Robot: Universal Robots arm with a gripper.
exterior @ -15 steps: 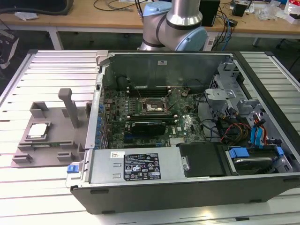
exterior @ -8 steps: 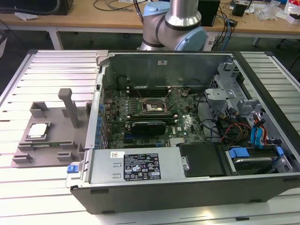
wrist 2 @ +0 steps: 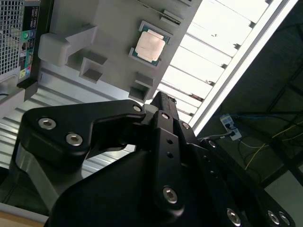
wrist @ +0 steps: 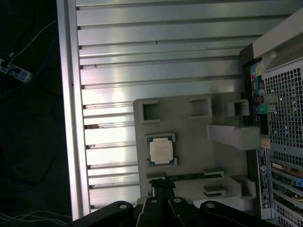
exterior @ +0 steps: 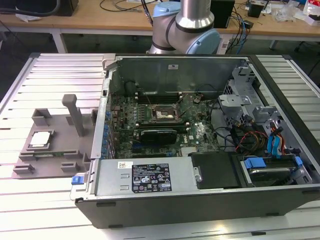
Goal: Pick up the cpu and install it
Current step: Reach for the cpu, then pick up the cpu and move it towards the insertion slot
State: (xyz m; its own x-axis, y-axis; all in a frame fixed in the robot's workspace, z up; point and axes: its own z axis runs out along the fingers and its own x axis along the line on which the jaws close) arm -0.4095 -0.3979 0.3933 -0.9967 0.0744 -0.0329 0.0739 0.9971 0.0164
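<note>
Cpu position: the cpu (exterior: 40,139) lies in a shallow seat on a grey holder plate (exterior: 60,125). The plate sits on the slatted metal counter (exterior: 50,70), to the exterior view's left of the open computer case (exterior: 200,165).
Cpu facing: flat, with the silver-grey top (wrist: 161,152) turned up and a green rim showing round it.
Cpu axis: it is square, so no side runs longer. Its edges line up with the edges of the plate.
Arm: grey and blue joints of the arm (exterior: 190,25) rise behind the far wall of the case, and the exterior view's upper edge cuts them off.
End effector pose: in both wrist views the black end effector (wrist: 158,182) hangs over the counter near the plate's edge, well clear of the cpu (wrist 2: 150,45).
End effector state: its tips look drawn together with nothing between them.
Socket: the black-framed socket (exterior: 162,114) sits on the board inside the case, well apart from the cpu.
Hard to make out: a thin dark strip (wrist: 189,177) lies in a slot of the plate. The end effector covers part of it and I cannot name it.
</note>
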